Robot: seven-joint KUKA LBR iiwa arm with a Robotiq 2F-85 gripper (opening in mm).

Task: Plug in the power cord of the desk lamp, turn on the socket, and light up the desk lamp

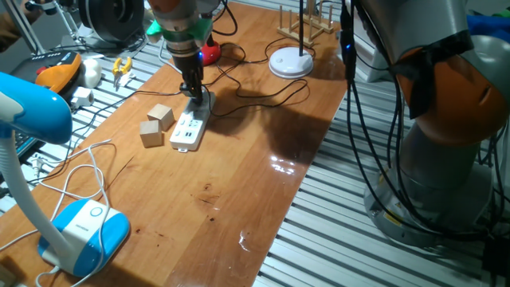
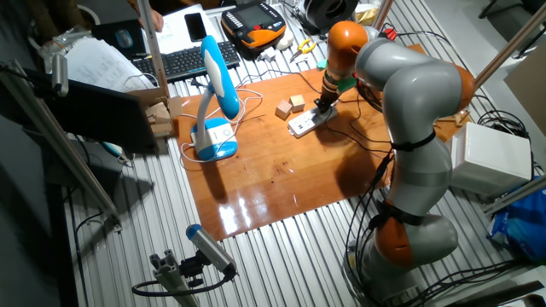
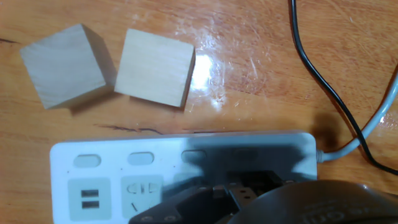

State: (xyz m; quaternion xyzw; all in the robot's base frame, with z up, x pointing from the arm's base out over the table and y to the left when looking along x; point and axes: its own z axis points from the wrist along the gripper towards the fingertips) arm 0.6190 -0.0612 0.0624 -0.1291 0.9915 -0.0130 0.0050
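The socket (image 1: 189,130) is a white power strip lying on the wooden table, also seen in the other fixed view (image 2: 304,124) and along the bottom of the hand view (image 3: 124,180). My gripper (image 1: 194,89) stands straight down on the strip's far end, where the strip's white cable (image 3: 373,118) leaves. In the hand view its dark fingers (image 3: 205,199) sit close together on a small black block, apparently the plug, pressed against the strip. The black power cord (image 3: 308,56) (image 1: 271,100) curls away across the table towards the desk lamp's white round base (image 1: 291,62).
Two tan wooden blocks (image 1: 156,123) (image 3: 106,62) lie just beside the strip. A blue and white lamp (image 1: 80,231) with a white cable stands at the near left corner. Tools and clutter lie past the table's left edge; the arm's base (image 1: 446,159) is on the right.
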